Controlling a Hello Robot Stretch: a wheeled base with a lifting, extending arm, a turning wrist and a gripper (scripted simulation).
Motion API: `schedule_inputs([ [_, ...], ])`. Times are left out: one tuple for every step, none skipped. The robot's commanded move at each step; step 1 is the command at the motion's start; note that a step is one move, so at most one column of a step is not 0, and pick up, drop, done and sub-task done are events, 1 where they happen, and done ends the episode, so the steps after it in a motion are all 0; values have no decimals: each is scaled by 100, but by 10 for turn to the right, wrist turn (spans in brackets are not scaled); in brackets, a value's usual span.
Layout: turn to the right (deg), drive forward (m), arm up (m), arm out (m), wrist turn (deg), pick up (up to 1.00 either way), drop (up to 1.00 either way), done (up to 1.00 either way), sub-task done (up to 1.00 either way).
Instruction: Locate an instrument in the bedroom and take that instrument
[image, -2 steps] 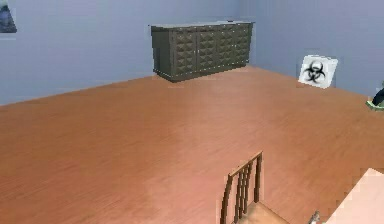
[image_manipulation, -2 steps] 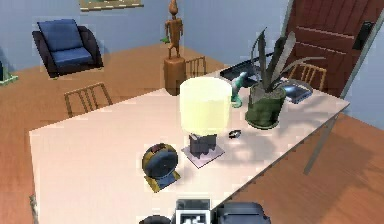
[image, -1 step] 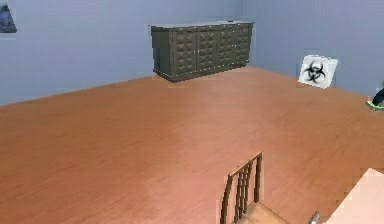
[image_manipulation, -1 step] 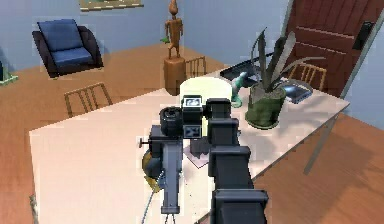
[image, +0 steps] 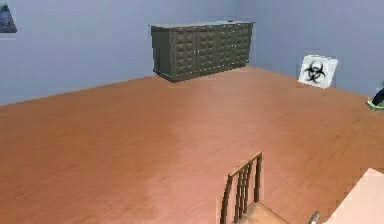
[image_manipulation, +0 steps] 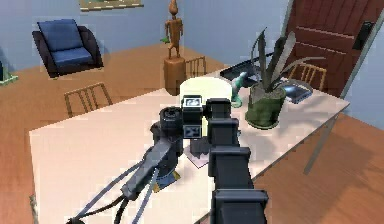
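Task at early stage, by the look: search under way, nothing judged taken yet.

Forward view: dresser (image: 200, 50) against far wall, chair (image: 243, 190) low in front, hazard sign (image: 318, 70) leaning at wall, table (image: 365, 200) corner bottom right.

Arm side view: blue armchair (image_manipulation: 65, 45) far left. Gripper (image_manipulation: 125, 192) low above tabletop. Finger state: cannot tell. Load: cannot tell either. Wooden statue (image_manipulation: 176, 45) at table's far side, potted plant (image_manipulation: 265, 90) right of it, door (image_manipulation: 335, 40) beyond.

Instrument: none recognised by shape, so place and look cannot tell. Left to do: reach bedroom, find, grasp.
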Motion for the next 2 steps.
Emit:
schedule_inputs([
  [0, 0, 0, 0, 450, 0, 0, 0, 0],
  [0, 0, 0, 0, 450, 0, 0, 0, 0],
])
